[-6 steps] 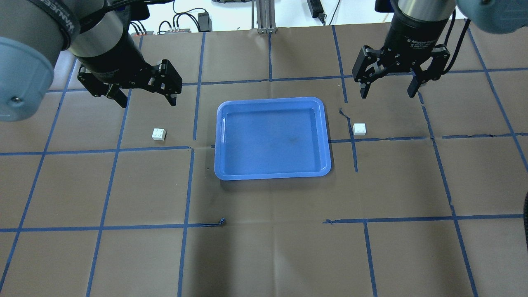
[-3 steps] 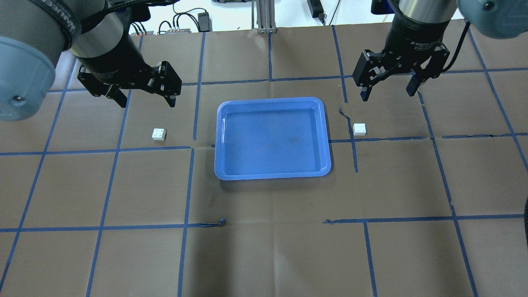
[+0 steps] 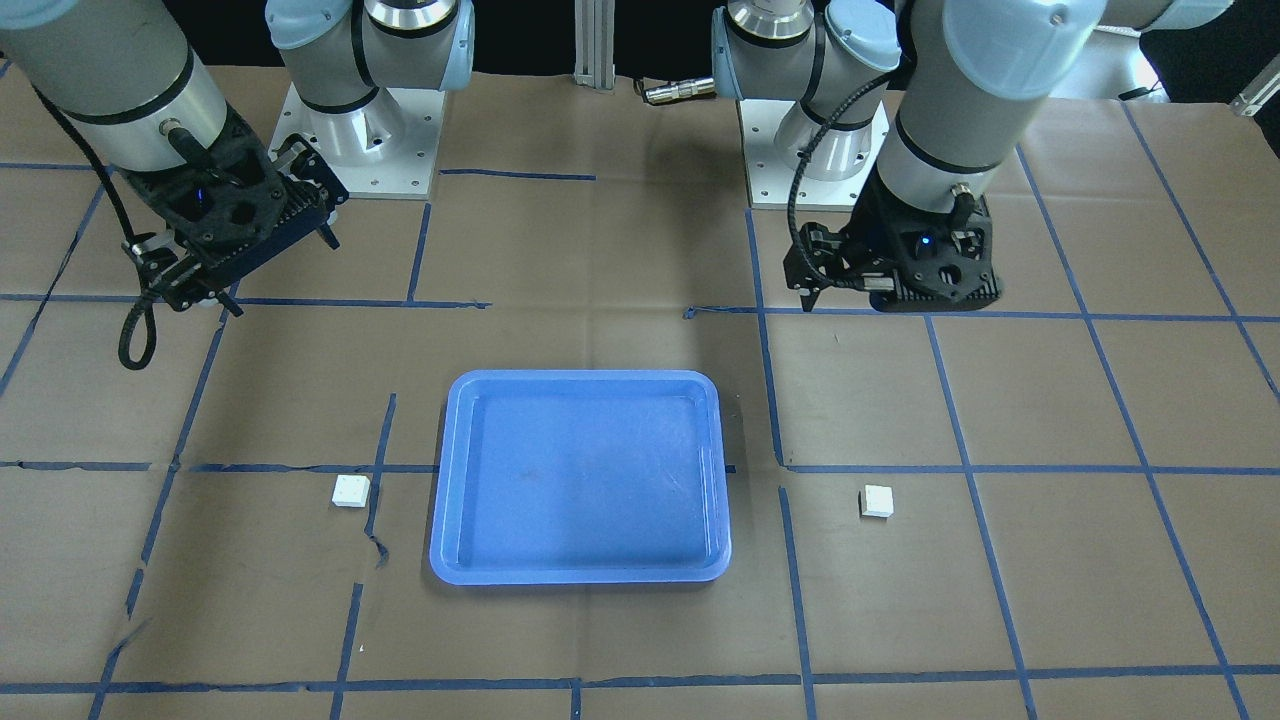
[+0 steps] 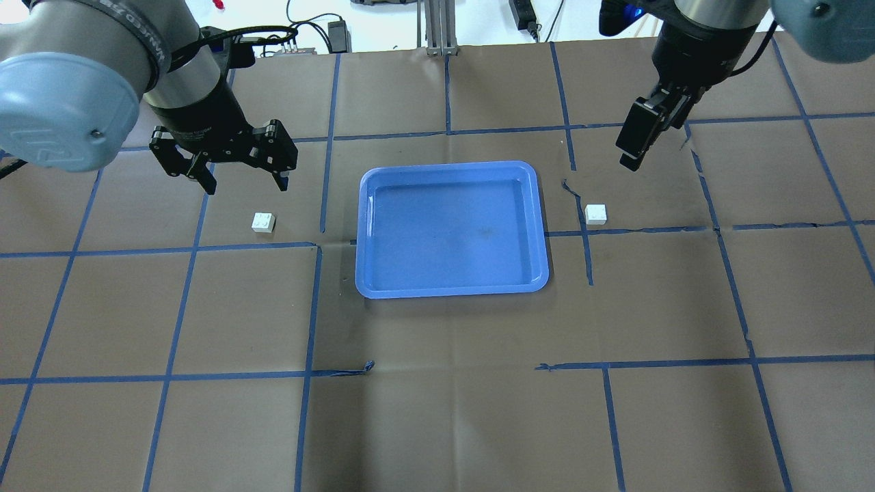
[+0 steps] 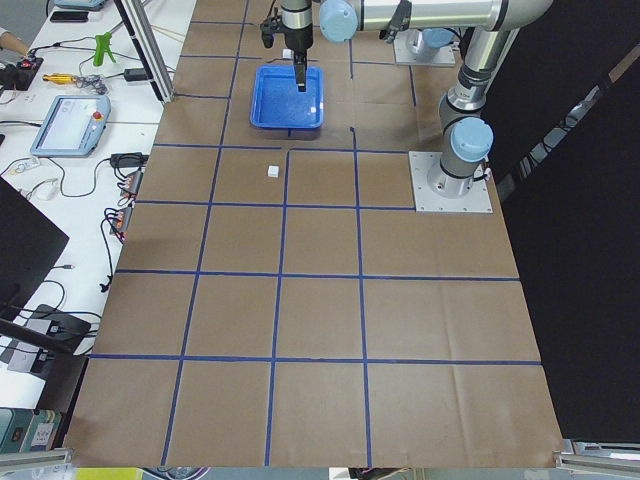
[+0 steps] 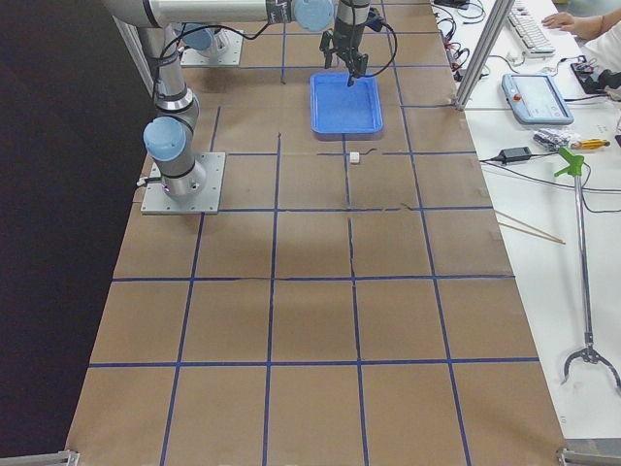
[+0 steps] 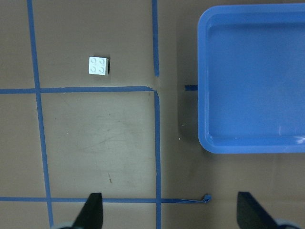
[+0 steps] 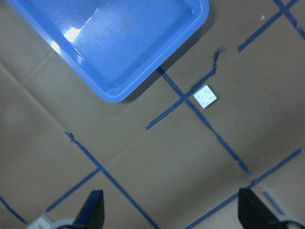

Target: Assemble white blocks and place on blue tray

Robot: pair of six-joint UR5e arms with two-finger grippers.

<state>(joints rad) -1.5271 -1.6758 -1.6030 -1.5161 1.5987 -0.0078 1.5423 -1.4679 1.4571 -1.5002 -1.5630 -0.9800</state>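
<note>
on taped brown paper [image 4: 444,410], 2 white blocks [image 4: 263,222] [image 4: 595,214] flanking blue tray [image 4: 451,166]; left gripper [image 4: 246,186], right gripper [image 4: 629,158] both spread

Both arms are silver-grey tubes with pale blue caps at the joints. The left arm [image 4: 68,102] wears a black band with pale lettering, and there's a small screw in its cap. Each stands on a square grey plate [image 3: 770,185] bolted to the bench [image 3: 600,250]. A black cable [image 3: 130,335] loops off the right arm [image 3: 110,70]. The left gripper [image 4: 245,184] and right gripper [image 4: 627,160] are black with slim fingers [image 7: 93,212], and a tiny blue light shows at each wrist
</note>
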